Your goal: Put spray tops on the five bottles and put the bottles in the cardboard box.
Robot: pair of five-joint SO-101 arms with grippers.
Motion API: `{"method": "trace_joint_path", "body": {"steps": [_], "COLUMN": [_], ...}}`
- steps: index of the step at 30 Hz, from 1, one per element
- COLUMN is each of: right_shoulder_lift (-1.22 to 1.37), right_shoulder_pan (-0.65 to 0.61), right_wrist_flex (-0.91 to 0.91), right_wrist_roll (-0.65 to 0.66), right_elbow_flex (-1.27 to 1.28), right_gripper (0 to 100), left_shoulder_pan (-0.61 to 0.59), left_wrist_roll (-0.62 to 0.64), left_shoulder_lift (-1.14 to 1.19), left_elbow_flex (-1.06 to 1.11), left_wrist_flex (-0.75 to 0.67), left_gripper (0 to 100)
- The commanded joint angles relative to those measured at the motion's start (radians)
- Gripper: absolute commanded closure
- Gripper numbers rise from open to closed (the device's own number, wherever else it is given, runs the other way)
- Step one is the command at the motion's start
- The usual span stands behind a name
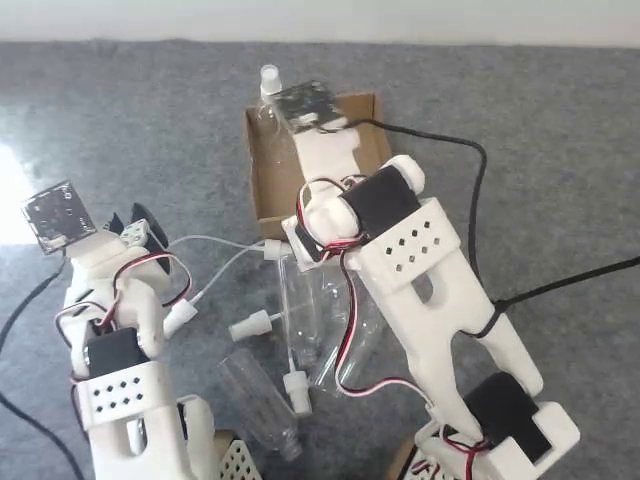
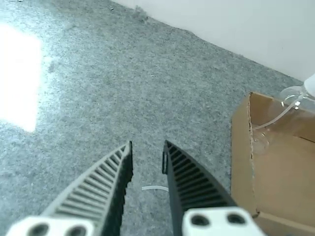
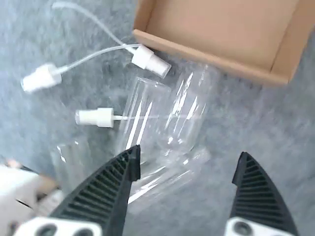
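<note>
1. Already in the cardboard box [image 1: 268, 180]: one clear bottle [image 1: 271, 108] with a white spray top [image 1: 269, 77], propped at the far corner.
2. Just outside the box's near wall, on the grey carpet [image 2: 98, 73]: uncapped bottles [image 3: 187, 105] lying clustered, some touching; a lone bottle [image 1: 258, 400] lies apart, nearer the arm bases.
3. Scattered beside them: loose spray tops [image 3: 150, 60] with thin tubes.
4. Right gripper [image 3: 188, 157]: hangs above the cluster, jaws part open, gripping nothing.
5. Left gripper [image 2: 147, 147]: hovers over carpet beside the box, jaws nearly together with a narrow gap, holding nothing.

Narrow-gapped tool [image 2: 147, 150] over grey carpet [image 2: 123, 73], cardboard box [image 2: 280, 172] just beside.
</note>
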Motion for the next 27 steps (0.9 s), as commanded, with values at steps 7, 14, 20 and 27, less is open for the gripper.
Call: {"method": "trace_joint_path", "body": {"steps": [7,14,20,27], "right_shoulder_lift": [-0.070,-0.062,-0.064,-0.062], "right_shoulder_pan": [-0.028,-0.027,-0.028,-0.028], "right_wrist_flex": [0.036,-0.024,-0.213,-0.398], "right_wrist_roll": [-0.160,-0.161,-0.164,-0.229], "right_elbow_flex": [0.210,0.345,0.523,0.695], "right_gripper": [72.2,72.3,72.3,72.3], "left_shoulder_pan": [-0.005,-0.005,-0.005,-0.005], "left_wrist_roll": [0.011,0.009,0.009,0.009], "left_shoulder_lift": [-0.031,-0.031,-0.031,-0.031], "left_elbow_flex": [-0.015,-0.015,-0.015,-0.015], "left_wrist_flex": [-0.026,-0.026,-0.026,-0.026], "left_gripper": [91,91,91,91]}}
